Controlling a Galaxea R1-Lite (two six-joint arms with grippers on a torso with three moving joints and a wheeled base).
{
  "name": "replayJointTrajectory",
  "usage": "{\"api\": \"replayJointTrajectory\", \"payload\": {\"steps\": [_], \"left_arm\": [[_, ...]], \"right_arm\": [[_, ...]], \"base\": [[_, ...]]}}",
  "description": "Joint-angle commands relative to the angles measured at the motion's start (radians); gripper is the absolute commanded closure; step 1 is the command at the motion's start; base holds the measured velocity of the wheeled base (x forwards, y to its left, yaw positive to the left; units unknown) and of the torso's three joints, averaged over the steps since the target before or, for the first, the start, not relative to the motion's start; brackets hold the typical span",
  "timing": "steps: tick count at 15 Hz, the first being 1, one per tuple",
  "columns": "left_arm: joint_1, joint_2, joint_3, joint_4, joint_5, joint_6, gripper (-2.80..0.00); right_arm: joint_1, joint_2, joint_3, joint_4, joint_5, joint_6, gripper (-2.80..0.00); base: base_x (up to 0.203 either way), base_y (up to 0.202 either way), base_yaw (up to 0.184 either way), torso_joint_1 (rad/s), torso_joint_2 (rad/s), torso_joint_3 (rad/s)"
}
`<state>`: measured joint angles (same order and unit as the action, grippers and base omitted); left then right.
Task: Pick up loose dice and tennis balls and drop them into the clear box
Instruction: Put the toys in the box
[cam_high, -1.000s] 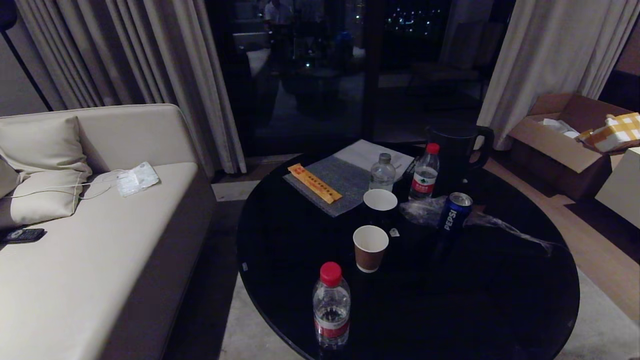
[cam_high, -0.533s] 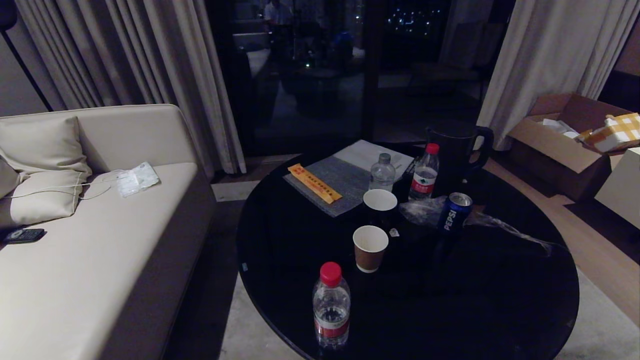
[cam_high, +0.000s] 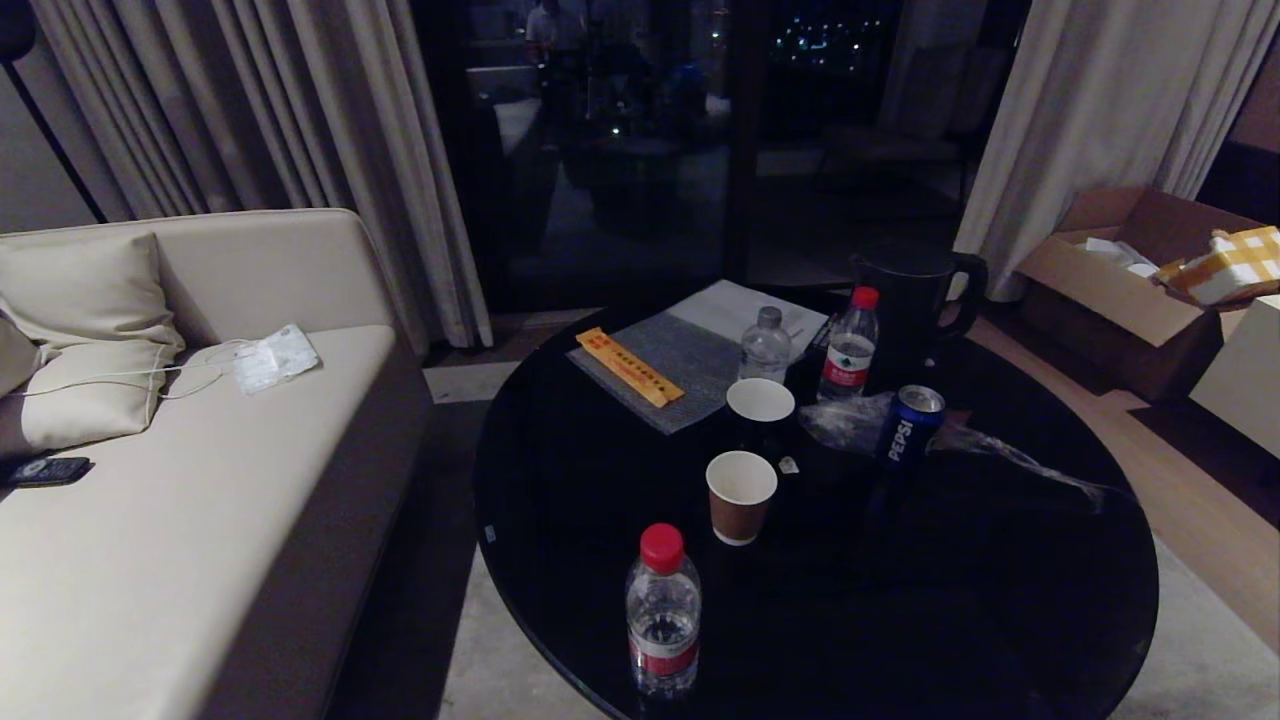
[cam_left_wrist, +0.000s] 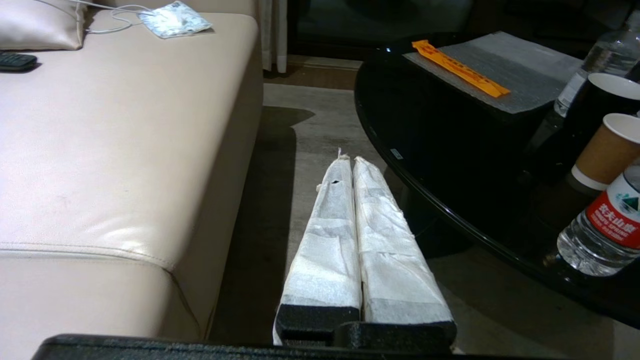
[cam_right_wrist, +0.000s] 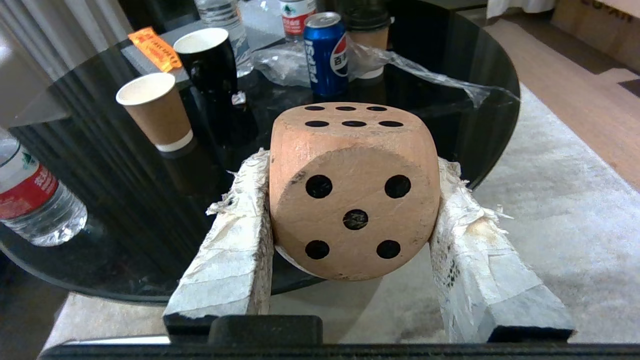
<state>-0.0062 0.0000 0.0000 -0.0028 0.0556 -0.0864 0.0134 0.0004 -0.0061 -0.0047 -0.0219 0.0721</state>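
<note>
Well, the big round black table (cam_high: 620, 520) is taking up the middle of the room, glossy as glass, with the pale sofa (cam_high: 180, 540) running along its left side, and neither arm is showing from up at the robot's head. Down low, the right gripper (cam_right_wrist: 353, 200) is holding the tan die (cam_right_wrist: 354, 190), its two padded fingers (cam_right_wrist: 235, 250) pressing the left and right faces while the five-pip face is looking back at the wrist and the six is facing up. The die is hanging just off the near edge of the table, short of the Pepsi can (cam_right_wrist: 326, 52) and the brown paper cup (cam_right_wrist: 155, 110). It is looking like a stiff, wooden-seeming block, probably light to middling, and not fragile; the flat opposite faces are giving the pads a sure seat, whereas the rounded corners would be letting it roll out. The left gripper (cam_left_wrist: 348, 159) is sitting idle between sofa and table, fingers pressed together on nothing. The clear box is not showing anywhere, so where the die is going I cannot say.
</note>
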Motion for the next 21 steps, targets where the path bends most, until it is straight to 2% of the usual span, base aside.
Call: {"api": "replayJointTrajectory", "payload": {"steps": [1,11,16,21], "left_arm": [[0.000,0.002,0.002,0.000,0.001,-0.001,0.00],[0.000,0.002,0.002,0.000,0.003,-0.001,0.00],[0.000,0.002,0.002,0.003,-0.003,0.031,0.00],[0.000,0.002,0.002,0.003,-0.005,0.033,0.00]], "right_arm": [[0.000,0.000,0.006,0.000,-0.003,0.003,0.00],[-0.001,0.000,0.006,0.000,0.001,0.008,0.00],[-0.001,0.000,0.006,0.000,0.001,0.008,0.00],[0.000,0.000,0.006,0.000,0.002,0.008,0.00]], "base": [[0.000,0.000,0.000,0.000,0.00,0.000],[0.000,0.000,0.000,0.000,0.00,0.000],[0.000,0.000,0.000,0.000,0.00,0.000],[0.000,0.000,0.000,0.000,0.00,0.000]]}}
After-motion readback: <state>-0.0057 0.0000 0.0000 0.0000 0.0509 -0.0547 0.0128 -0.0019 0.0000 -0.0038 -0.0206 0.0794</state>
